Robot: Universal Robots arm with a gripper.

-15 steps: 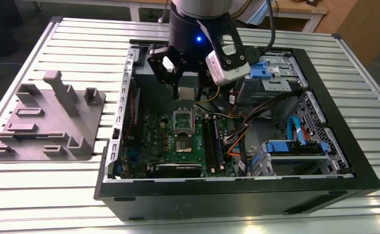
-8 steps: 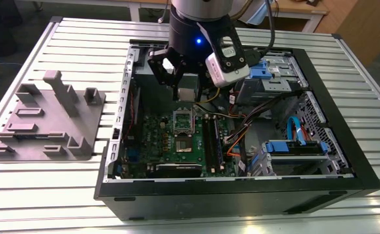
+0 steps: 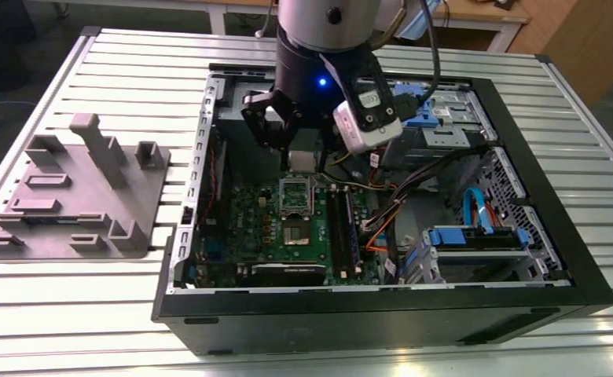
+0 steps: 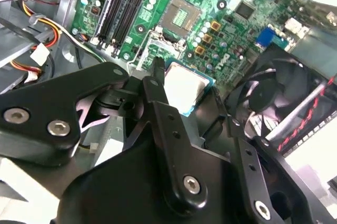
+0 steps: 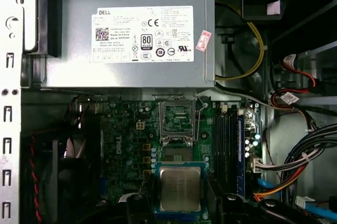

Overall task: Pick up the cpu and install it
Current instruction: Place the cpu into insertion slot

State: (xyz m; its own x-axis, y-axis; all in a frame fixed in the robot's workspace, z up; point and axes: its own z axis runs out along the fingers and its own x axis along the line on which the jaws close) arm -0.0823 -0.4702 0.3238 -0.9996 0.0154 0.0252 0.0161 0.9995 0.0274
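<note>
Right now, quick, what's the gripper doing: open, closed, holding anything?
The gripper: closed on the cpu, holding it over the motherboard.

Grey, seemingly plastic fixture [image 3: 76, 218] beside computer case [image 3: 390, 316]

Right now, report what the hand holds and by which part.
The hand holds the cpu, clamped by two opposite side edges, with its silvery top uncovered, above the motherboard.

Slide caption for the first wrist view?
Gripper holding the cpu over the motherboard, near the open socket.
</note>
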